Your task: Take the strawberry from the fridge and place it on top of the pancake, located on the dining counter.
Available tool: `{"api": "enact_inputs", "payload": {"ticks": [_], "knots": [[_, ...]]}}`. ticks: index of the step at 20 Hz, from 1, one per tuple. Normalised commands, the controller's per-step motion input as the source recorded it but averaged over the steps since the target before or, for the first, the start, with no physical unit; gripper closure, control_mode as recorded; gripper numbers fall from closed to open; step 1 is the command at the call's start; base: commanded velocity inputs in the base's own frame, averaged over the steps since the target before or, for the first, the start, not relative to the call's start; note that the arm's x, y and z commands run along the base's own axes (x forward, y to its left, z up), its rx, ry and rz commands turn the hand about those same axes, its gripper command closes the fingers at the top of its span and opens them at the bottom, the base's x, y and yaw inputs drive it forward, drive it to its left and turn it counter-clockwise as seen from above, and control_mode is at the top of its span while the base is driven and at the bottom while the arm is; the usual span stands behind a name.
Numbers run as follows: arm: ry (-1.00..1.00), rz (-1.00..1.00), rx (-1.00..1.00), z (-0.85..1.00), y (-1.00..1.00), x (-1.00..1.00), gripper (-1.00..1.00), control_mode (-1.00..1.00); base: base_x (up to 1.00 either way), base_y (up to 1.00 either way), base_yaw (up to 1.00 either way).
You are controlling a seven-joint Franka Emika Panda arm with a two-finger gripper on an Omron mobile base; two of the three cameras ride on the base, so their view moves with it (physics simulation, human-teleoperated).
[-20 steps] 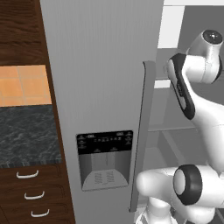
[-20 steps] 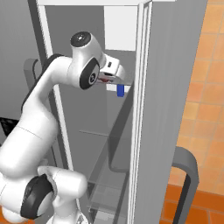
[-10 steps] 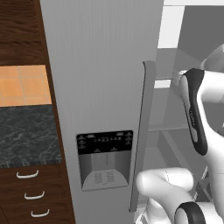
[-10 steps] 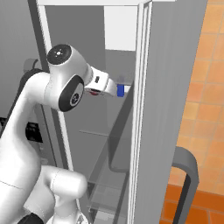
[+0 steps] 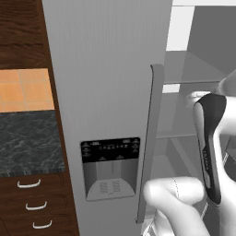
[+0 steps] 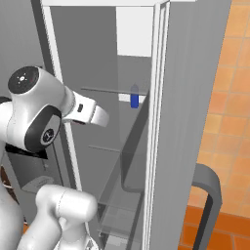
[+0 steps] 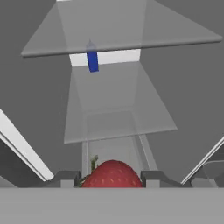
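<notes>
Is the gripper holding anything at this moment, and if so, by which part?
Yes. The gripper is shut on the strawberry, one finger on each side of the berry's body, in front of the open fridge's glass shelves.

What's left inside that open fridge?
Inside the fridge: clear glass shelves and a small blue bottle. The strawberry sits between the gripper fingers. Lower shelves are visible.

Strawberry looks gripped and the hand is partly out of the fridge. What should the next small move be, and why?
Probably keep drawing straight back until clear of the fridge. The hand view shows the strawberry between the end effector fingertips, with the glass shelves and a blue bottle ahead, so the pick looks done.
</notes>
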Motion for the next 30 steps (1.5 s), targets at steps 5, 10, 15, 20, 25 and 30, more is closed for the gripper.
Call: {"api": "enact_inputs", "payload": {"ticks": [5, 10, 15, 20, 25, 30], "knots": [[0.07, 0.01, 0.00, -0.09, 0.19, -0.24, 1.00, -1.00, 0.00, 0.00, 0.00], [0.09, 0.00, 0.00, -0.08, 0.28, -0.30, 1.00, -1.00, 0.00, 0.00, 0.00], [0.01, 0.00, 0.00, -0.02, 0.08, -0.14, 1.00, 1.00, -0.53, 0.44, -0.10], [0.00, 0.00, 0.00, 0.00, 0.00, 0.00, 1.00, 1.00, -0.61, 0.44, -0.39], [0.00, 0.00, 0.00, 0.00, 0.00, 0.00, 1.00, 1.00, -0.54, 0.52, -0.57], [0.00, 0.00, 0.00, 0.00, 0.00, 0.00, 1.00, 1.00, -0.52, 0.60, -0.66]]}}
